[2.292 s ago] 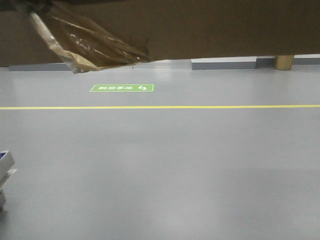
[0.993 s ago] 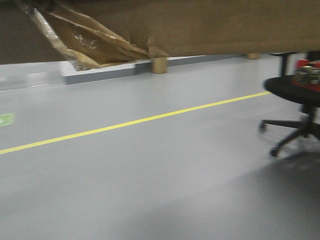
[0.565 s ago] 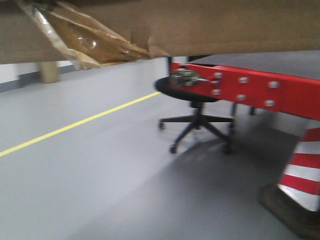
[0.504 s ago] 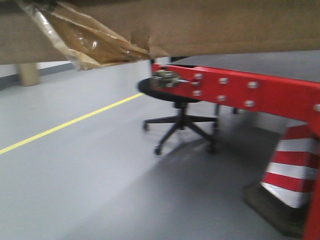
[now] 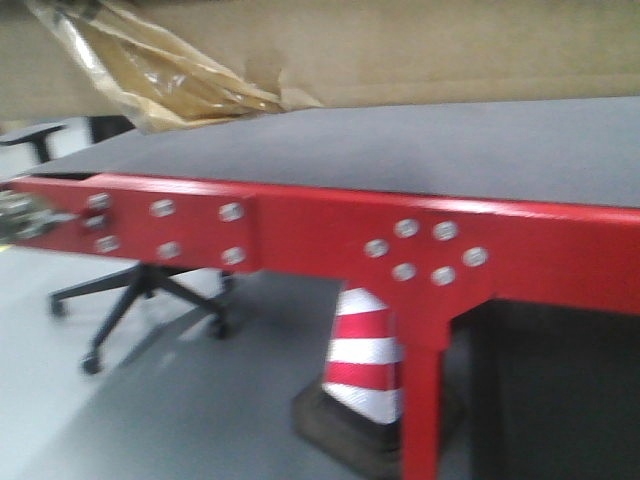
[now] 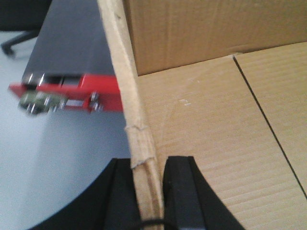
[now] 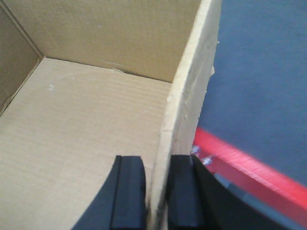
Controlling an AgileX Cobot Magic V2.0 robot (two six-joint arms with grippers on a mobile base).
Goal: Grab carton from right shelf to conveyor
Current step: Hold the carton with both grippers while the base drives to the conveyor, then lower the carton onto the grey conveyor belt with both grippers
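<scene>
Carton (image 5: 450, 50) hangs in the air at the near edge of the conveyor belt (image 5: 450, 150), left fingers (image 6: 181, 196) and right fingers (image 7: 128, 191) each clamped narrow on a side wall. Empty, so likely light, but thin cardboard may buckle; grip near corners. Wrist views show its bare inside; only the front view shows torn tape (image 5: 170, 75) and a cone (image 5: 365, 350).

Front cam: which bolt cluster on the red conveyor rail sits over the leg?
The right cluster, ringed directly above the red leg. The left cluster is a two-row grid with no leg beneath it.
</scene>
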